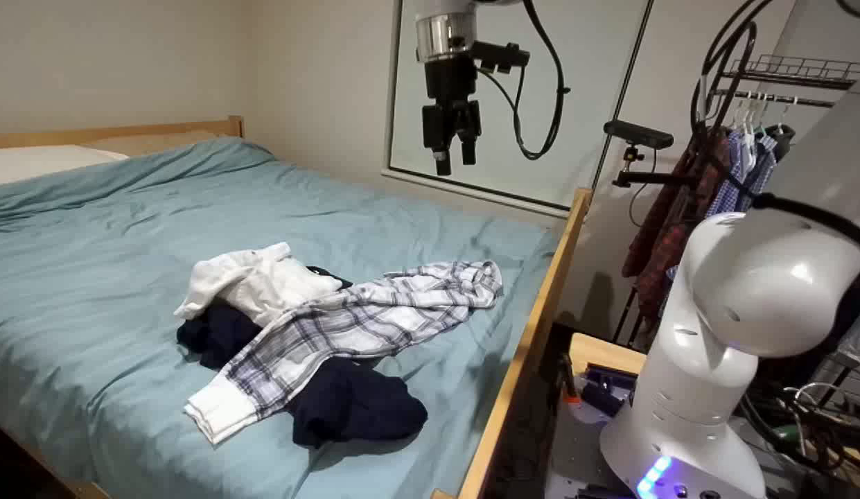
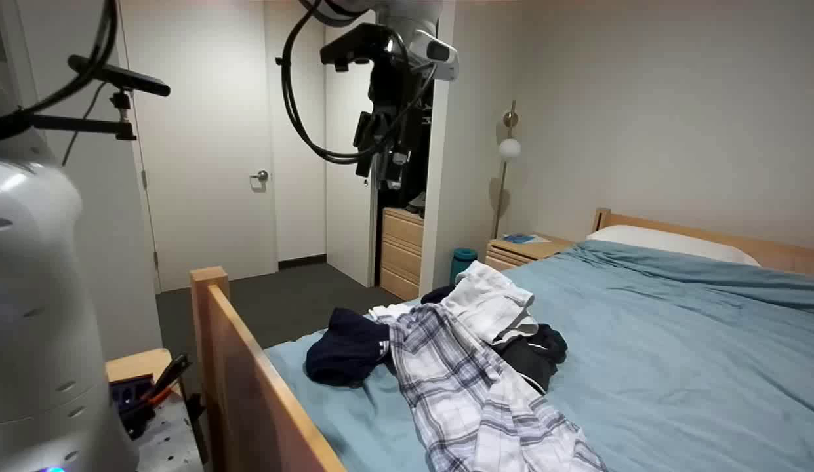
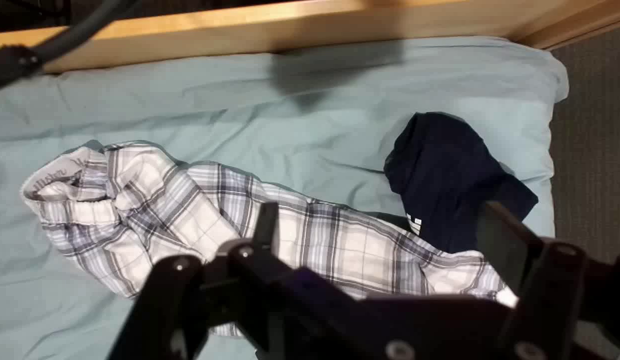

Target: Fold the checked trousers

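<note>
The checked trousers [image 1: 378,315] lie stretched long across a pile of clothes on the bed, in both exterior views [image 2: 449,387]. In the wrist view the trousers [image 3: 349,245] run from a bunched waistband at left to a leg end at lower right, partly hidden by the gripper. My gripper [image 1: 456,161] hangs high above the bed, pointing down, well apart from the clothes; it also shows in an exterior view [image 2: 378,178]. In the wrist view its fingers [image 3: 382,210] are spread wide with nothing between them.
A plain white garment [image 1: 260,284] and a dark garment [image 1: 218,336] lie beside the trousers. A navy garment [image 1: 360,405] lies on the other side, partly under a leg. A wooden bed rail [image 1: 533,333] stands between bed [image 1: 319,201] and robot base.
</note>
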`<state>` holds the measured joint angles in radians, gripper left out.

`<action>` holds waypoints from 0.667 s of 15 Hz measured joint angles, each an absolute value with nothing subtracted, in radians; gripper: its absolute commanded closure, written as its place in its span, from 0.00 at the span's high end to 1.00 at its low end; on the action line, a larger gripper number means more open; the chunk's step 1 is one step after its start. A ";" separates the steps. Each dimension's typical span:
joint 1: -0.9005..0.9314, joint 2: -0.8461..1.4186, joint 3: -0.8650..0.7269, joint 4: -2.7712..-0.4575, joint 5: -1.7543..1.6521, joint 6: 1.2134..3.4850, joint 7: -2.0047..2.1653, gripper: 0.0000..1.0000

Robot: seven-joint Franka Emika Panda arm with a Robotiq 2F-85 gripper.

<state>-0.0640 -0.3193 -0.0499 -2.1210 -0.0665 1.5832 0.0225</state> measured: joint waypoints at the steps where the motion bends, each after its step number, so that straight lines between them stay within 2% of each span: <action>1: -0.064 -0.319 -0.050 -2.121 -0.066 1.583 0.023 1.00; 6: -0.054 -0.264 -0.039 -2.120 -0.065 1.623 0.029 1.00; 10: -0.019 -0.060 -0.018 -2.053 -0.066 1.692 0.020 1.00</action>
